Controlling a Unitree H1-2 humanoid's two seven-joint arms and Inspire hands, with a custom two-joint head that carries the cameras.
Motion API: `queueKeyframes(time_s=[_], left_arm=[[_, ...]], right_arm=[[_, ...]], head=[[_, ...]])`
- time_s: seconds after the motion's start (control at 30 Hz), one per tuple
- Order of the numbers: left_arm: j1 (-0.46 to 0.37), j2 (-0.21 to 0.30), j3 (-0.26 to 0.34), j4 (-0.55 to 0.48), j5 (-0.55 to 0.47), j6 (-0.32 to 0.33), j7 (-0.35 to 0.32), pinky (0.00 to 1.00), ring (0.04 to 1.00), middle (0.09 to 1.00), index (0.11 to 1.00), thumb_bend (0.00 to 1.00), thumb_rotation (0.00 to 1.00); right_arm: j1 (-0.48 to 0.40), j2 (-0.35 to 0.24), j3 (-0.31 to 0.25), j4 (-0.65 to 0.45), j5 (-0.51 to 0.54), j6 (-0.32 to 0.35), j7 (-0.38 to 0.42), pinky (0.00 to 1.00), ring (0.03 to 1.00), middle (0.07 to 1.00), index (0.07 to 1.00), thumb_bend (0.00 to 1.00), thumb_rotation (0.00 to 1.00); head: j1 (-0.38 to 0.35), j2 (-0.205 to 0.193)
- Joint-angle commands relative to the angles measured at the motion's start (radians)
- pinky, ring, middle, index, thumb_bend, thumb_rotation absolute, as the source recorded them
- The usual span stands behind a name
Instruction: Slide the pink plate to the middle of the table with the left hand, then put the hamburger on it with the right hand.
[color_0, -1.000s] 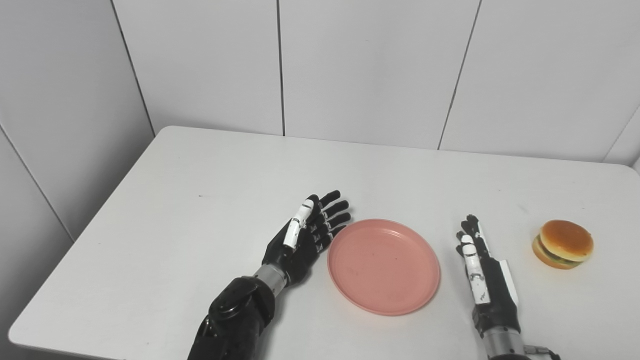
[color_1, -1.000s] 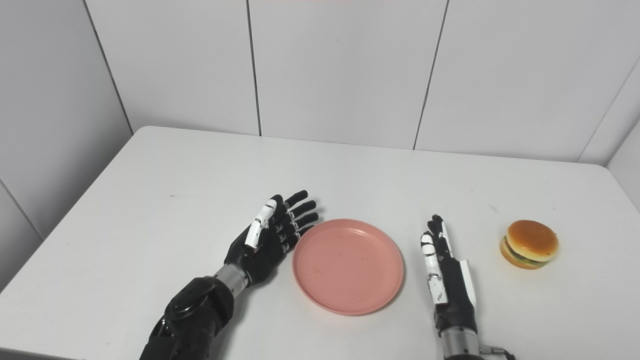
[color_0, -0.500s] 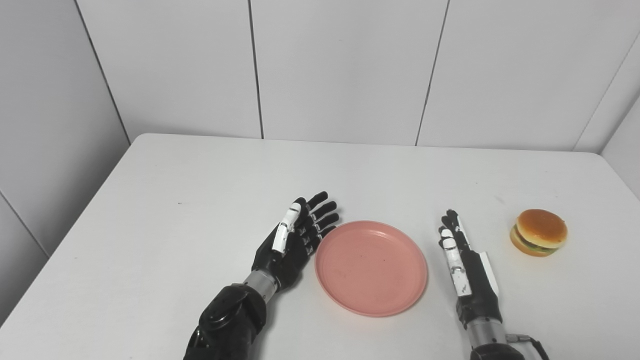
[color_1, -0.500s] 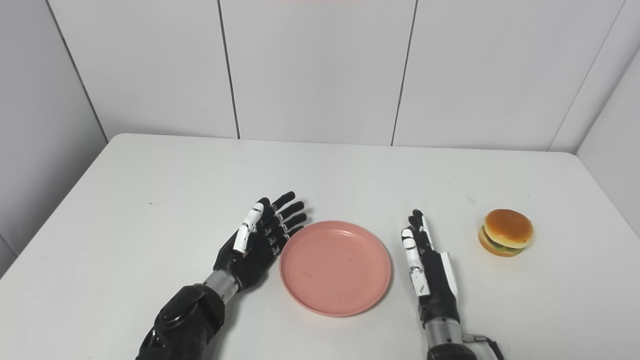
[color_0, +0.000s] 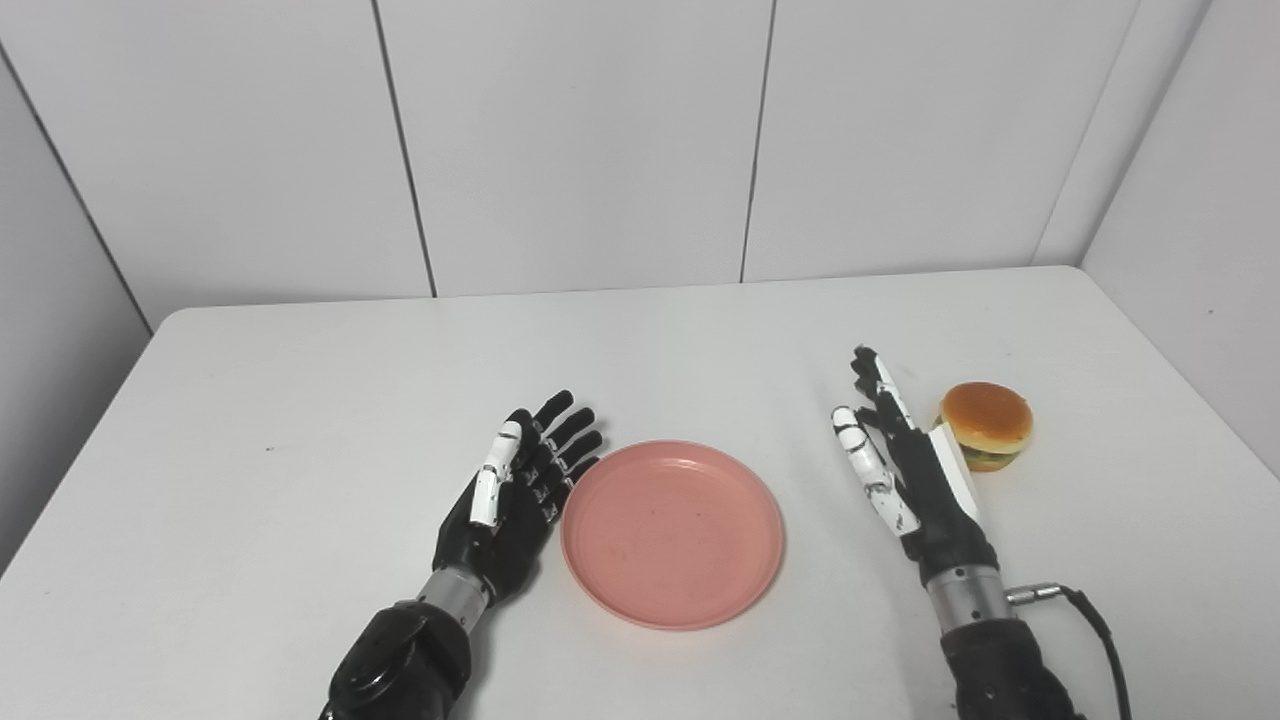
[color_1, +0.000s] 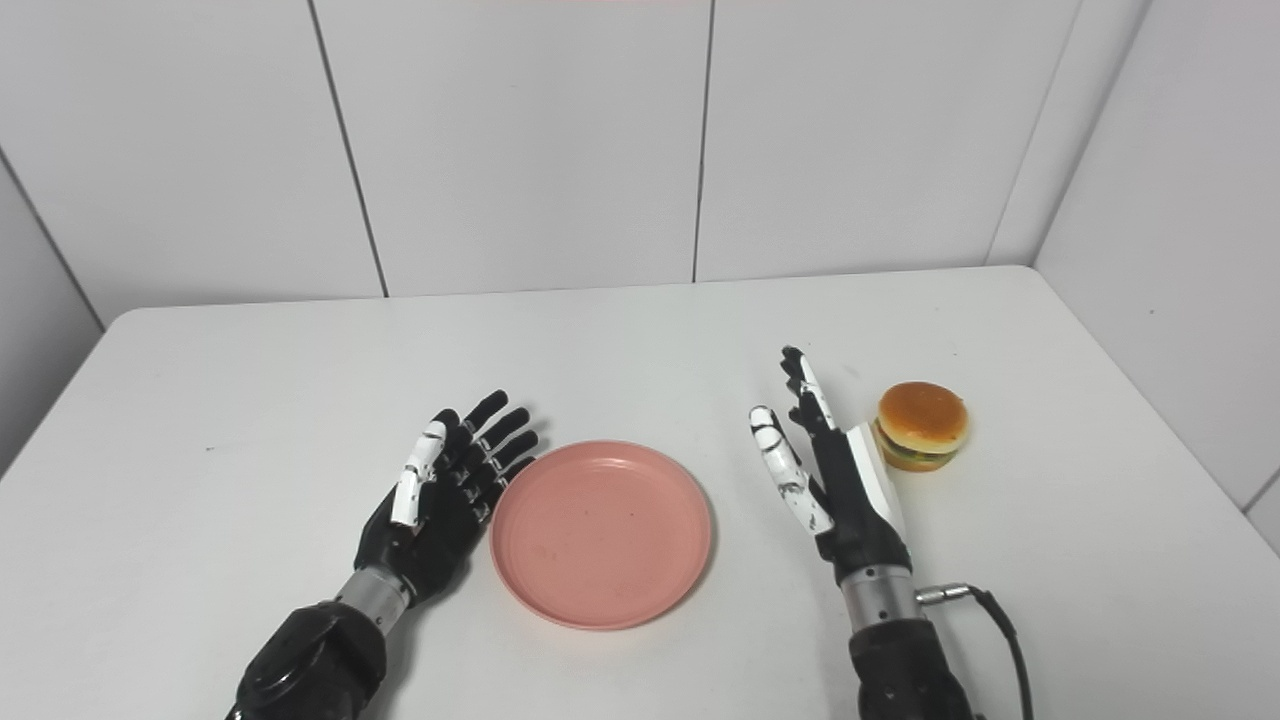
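The pink plate (color_0: 672, 532) lies flat near the middle of the white table (color_0: 300, 420), close to its front edge, and holds nothing. My left hand (color_0: 518, 492) is open, fingers spread, resting against the plate's left rim. The hamburger (color_0: 986, 424) sits on the table at the right. My right hand (color_0: 905, 465) is open and empty, edge-on with fingers pointing away, between the plate and the hamburger, just left of the hamburger. The same scene shows in the right eye view, with the plate (color_1: 600, 533) and the hamburger (color_1: 921, 424).
White panelled walls (color_0: 600, 140) stand behind the table and along its right side (color_0: 1200, 250). A cable (color_0: 1090, 620) hangs from my right wrist. The table's far half is bare.
The camera has turned right, shifting the whole picture left. My right hand has moved forward and right, to just beside the hamburger. The left hand and plate keep their places.
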Motion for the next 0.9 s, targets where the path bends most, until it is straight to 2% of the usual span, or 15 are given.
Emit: queueKeyframes(time_s=[0.0,0.17,0.33,0.5,0.57,0.6,0.77,0.87], left_arm=[[0.022,0.022,0.014,-0.001,-0.005,0.009,-0.005,0.90,0.903,0.906,0.911,0.34,1.00],[0.037,0.046,0.033,-0.014,-0.029,0.021,-0.035,0.92,0.921,0.930,0.930,0.32,1.00],[0.041,0.073,0.040,-0.008,-0.040,0.009,-0.062,0.97,0.951,0.949,0.946,0.31,1.00],[0.032,0.091,0.051,0.019,-0.051,0.010,-0.090,0.99,0.952,0.949,0.952,0.30,1.00],[0.030,0.092,0.056,0.028,-0.056,0.008,-0.096,0.99,0.956,0.955,0.956,0.29,1.00],[0.028,0.094,0.059,0.033,-0.060,0.006,-0.099,0.99,0.957,0.956,0.956,0.29,1.00],[0.022,0.102,0.070,0.045,-0.076,0.007,-0.114,1.00,0.964,0.959,0.955,0.29,1.00],[0.023,0.104,0.068,0.041,-0.073,0.007,-0.109,0.99,0.957,0.954,0.949,0.29,1.00]], right_arm=[[-0.051,-0.010,0.000,-0.046,-0.028,0.017,-0.004,0.90,0.944,0.966,0.969,0.45,1.00],[-0.088,-0.052,0.005,-0.063,-0.107,-0.003,-0.005,0.93,0.956,0.968,0.969,0.46,1.00],[-0.118,-0.086,-0.007,-0.089,-0.203,-0.011,-0.031,0.86,0.913,0.943,0.961,0.49,0.99],[-0.155,-0.125,-0.037,-0.096,-0.303,0.004,-0.058,0.80,0.892,0.935,0.959,0.55,0.93],[-0.165,-0.130,-0.052,-0.084,-0.309,-0.003,-0.074,0.67,0.855,0.934,0.961,0.59,0.92],[-0.171,-0.137,-0.059,-0.080,-0.325,0.003,-0.081,0.63,0.845,0.935,0.961,0.60,0.91],[-0.195,-0.173,-0.093,-0.079,-0.430,0.074,-0.077,0.72,0.860,0.933,0.933,0.68,0.83],[-0.201,-0.191,-0.105,-0.075,-0.453,0.115,-0.058,0.71,0.875,0.951,0.940,0.74,0.81]], head=[[-0.027,-0.011],[-0.123,-0.044],[-0.173,-0.052],[-0.211,-0.063],[-0.218,-0.066],[-0.221,-0.066],[-0.224,-0.061],[-0.226,-0.057]])
